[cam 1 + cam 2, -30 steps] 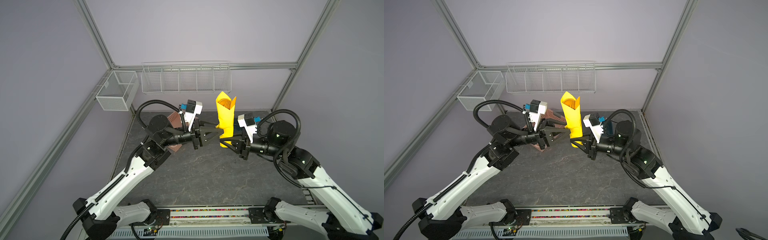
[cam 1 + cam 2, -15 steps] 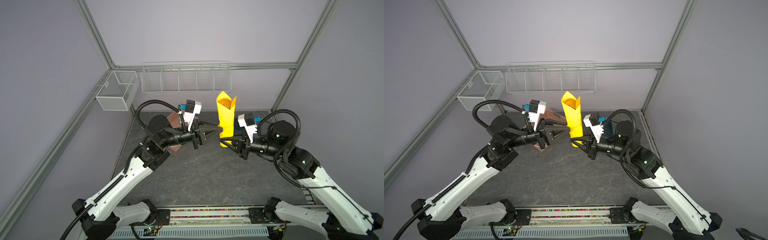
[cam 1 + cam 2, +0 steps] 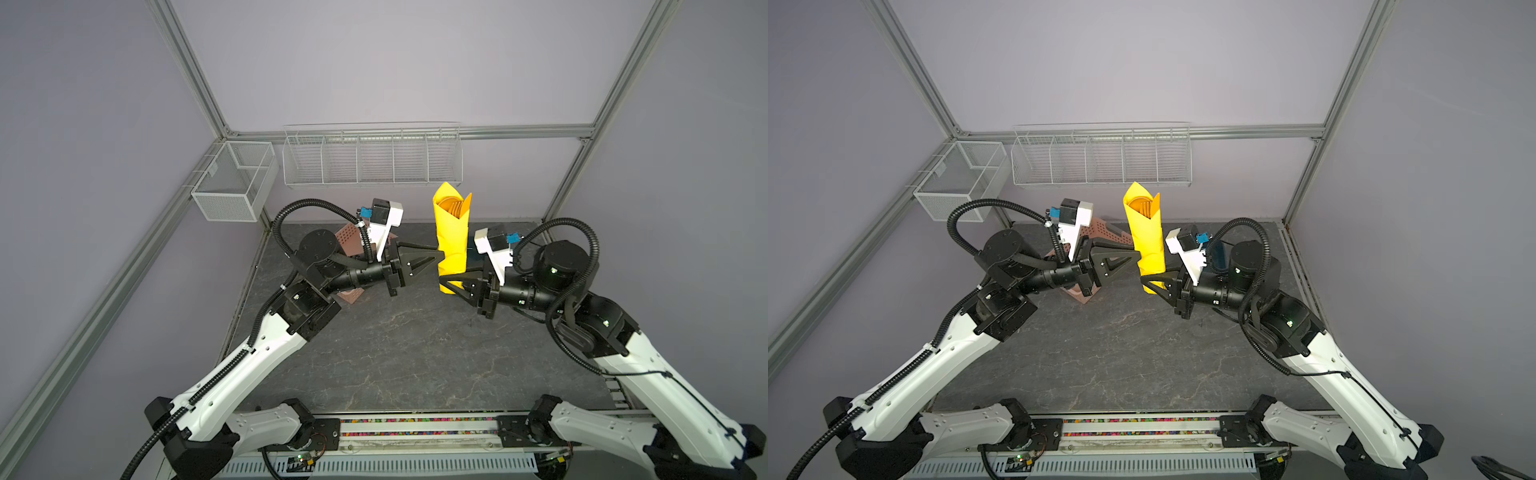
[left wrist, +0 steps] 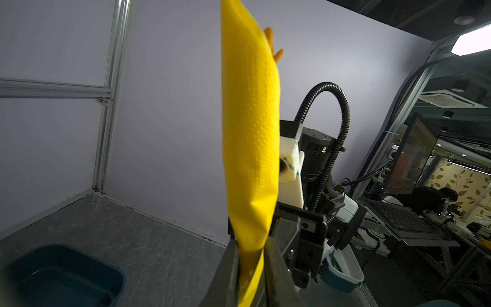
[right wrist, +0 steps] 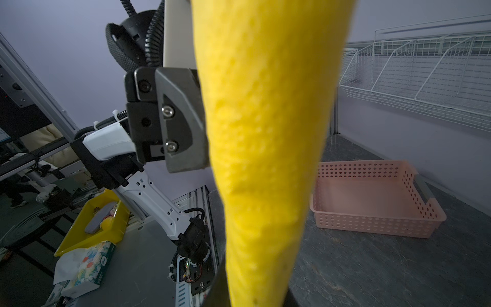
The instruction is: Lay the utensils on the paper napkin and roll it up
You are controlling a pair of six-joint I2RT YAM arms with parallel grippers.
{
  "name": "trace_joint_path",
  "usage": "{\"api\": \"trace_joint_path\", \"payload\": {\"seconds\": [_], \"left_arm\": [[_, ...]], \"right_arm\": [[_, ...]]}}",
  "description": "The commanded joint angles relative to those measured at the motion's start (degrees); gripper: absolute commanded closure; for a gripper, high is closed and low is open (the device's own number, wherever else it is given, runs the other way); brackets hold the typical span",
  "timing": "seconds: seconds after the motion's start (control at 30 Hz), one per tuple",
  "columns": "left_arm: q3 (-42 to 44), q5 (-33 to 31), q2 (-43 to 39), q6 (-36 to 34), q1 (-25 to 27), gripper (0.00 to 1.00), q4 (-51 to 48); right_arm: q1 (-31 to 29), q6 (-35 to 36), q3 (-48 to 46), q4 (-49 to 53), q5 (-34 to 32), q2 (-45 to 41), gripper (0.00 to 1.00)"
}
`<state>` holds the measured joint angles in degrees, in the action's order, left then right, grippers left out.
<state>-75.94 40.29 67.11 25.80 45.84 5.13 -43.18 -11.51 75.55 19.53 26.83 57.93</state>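
The paper napkin (image 3: 451, 245) (image 3: 1148, 245) is rolled into a yellow tube and stands upright in the air in both top views. The orange utensils (image 3: 452, 205) (image 3: 1142, 205) show inside its open top, and their tips (image 4: 271, 37) stick out in the left wrist view. My right gripper (image 3: 445, 282) (image 3: 1145, 280) (image 5: 255, 292) is shut on the tube's lower end. My left gripper (image 3: 437, 258) (image 3: 1136, 258) (image 4: 251, 255) reaches in from the left, and its fingers press the tube from both sides just above the right one.
A pink perforated basket (image 5: 372, 196) (image 3: 347, 243) (image 3: 1100, 232) lies on the dark tabletop behind the left arm. A dark blue tub (image 4: 61, 271) (image 3: 1217, 253) sits behind the right arm. White wire baskets (image 3: 235, 187) (image 3: 372, 156) hang on the back walls.
My left gripper has stayed at the napkin tube, and its jaws have narrowed onto it. The right gripper and the tube have stayed still.
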Motion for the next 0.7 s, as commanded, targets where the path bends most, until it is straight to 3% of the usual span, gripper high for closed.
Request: {"api": "trace_joint_path", "payload": {"seconds": [0.0,0.2,0.3,0.57,0.67], "left_arm": [[-1.5,0.63,-0.05,-1.32,0.21,0.87,1.09],[-1.89,-0.35,-0.49,-2.83,0.21,1.0,-0.77],[-1.76,-2.0,-1.08,-3.66,0.21,1.0,-1.63],[-4.51,-6.81,-1.24,-6.8,-0.79,1.0,-9.58],[-6.12,-6.09,-0.2,-7.89,-2.16,1.0,-12.65]], "right_arm": [[0.27,1.09,0.5,1.11,-0.68,0.49,0.9],[0.22,1.1,0.15,0.93,-0.29,0.08,0.85],[0.29,0.99,-0.09,0.86,0.09,-0.11,0.79],[0.27,0.66,-1.01,2.5,-3.13,-1.82,0.46],[0.54,0.67,-1.22,3.97,-6.61,-2.89,0.41]]}}
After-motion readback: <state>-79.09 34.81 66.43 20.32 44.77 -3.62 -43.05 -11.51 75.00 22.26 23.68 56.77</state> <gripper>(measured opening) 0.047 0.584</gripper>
